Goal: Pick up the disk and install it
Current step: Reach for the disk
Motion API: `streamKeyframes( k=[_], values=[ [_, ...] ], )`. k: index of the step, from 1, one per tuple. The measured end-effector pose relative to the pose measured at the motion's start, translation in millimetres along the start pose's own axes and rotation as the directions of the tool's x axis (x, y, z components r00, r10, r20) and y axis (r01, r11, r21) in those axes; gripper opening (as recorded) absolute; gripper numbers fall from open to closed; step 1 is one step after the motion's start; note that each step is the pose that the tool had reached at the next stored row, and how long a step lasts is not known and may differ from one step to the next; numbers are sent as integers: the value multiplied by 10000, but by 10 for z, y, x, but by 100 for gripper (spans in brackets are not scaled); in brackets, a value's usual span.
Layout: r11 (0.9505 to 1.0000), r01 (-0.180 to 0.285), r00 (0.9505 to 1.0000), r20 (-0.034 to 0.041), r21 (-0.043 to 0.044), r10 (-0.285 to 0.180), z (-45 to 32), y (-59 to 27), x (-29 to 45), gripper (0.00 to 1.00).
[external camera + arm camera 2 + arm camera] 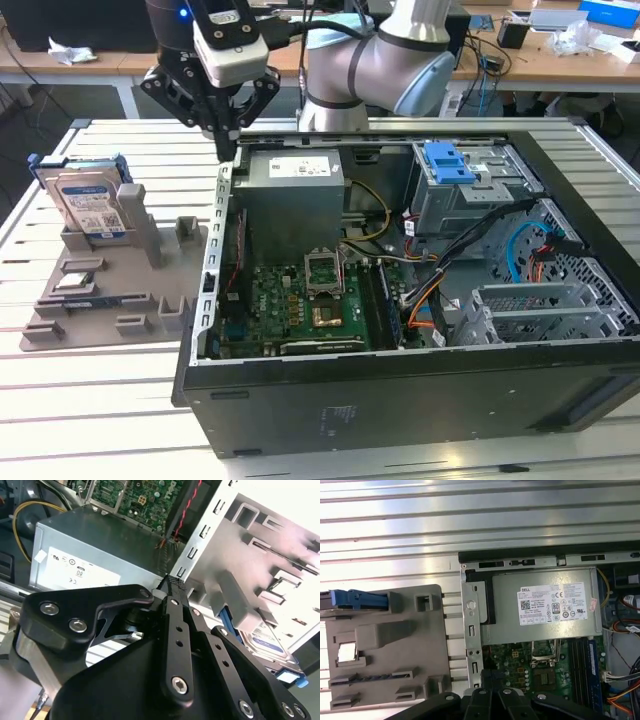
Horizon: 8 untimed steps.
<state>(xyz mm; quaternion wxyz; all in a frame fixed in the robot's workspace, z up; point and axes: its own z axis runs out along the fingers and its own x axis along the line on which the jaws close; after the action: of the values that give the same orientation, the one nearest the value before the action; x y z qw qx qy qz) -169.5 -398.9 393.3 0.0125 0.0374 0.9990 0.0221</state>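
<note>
The disk (90,205), silver with a blue-and-white label and a blue carrier, stands on edge in a slot of the grey holder plate (130,295) at the exterior view's left. In the first wrist view its blue carrier edge (360,600) shows from above, and its label (270,642) appears in the second wrist view. My gripper (228,148) hangs over the open computer case's rear corner, to the disk's right and apart from it. Its fingers are shut with nothing between them, and it is seen in both wrist views (172,582) (489,677).
The open computer case (400,400) lies on the slatted metal table (100,400). Inside it are a grey power supply (290,185), a motherboard (300,300), cables and a grey drive cage topped by a blue slotted bracket (448,162). Desks stand behind.
</note>
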Motion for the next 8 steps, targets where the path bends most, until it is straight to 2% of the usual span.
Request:
streamKeyframes(
  k=[8],
  values=[
    [10000,0,10000,0,0,0,-4,-11,143,11]
  ],
)
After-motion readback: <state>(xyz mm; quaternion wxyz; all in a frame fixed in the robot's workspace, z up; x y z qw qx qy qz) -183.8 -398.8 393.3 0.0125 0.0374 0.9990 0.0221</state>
